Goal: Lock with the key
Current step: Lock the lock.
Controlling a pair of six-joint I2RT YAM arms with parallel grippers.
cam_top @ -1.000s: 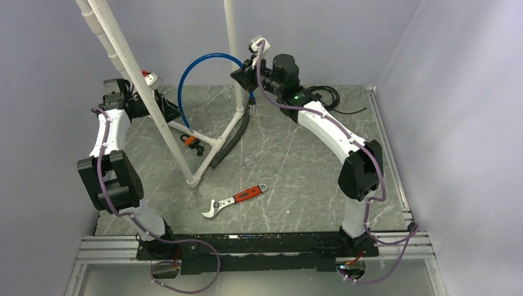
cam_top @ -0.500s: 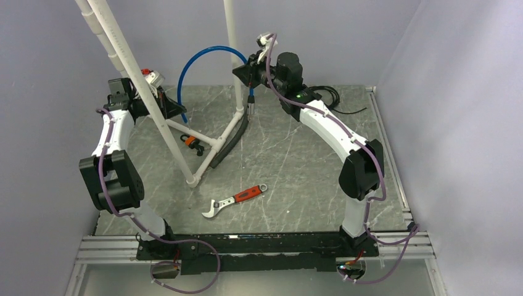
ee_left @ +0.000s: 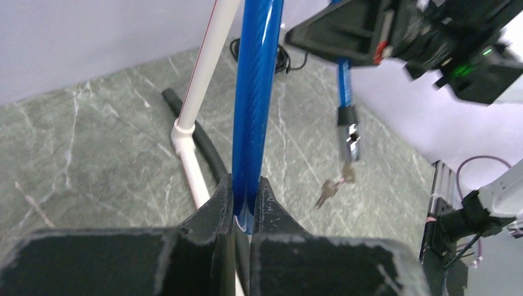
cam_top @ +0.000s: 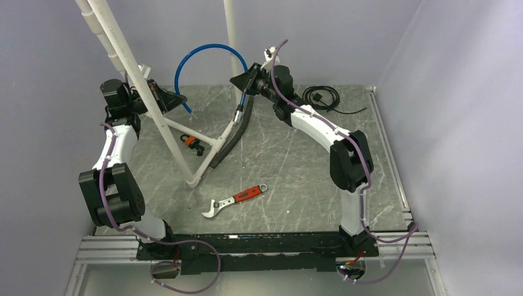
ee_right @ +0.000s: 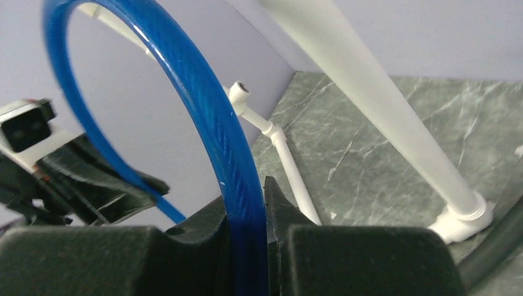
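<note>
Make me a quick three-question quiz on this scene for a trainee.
1. True or false: the left pincer and right pincer are both shut on the blue cable.
2. What lies loose on the table? A) wrench B) hammer C) screwdriver
3. Fill in: the keys hang below the ___ pincer.
Key: 1 true; 2 A; 3 right.
</note>
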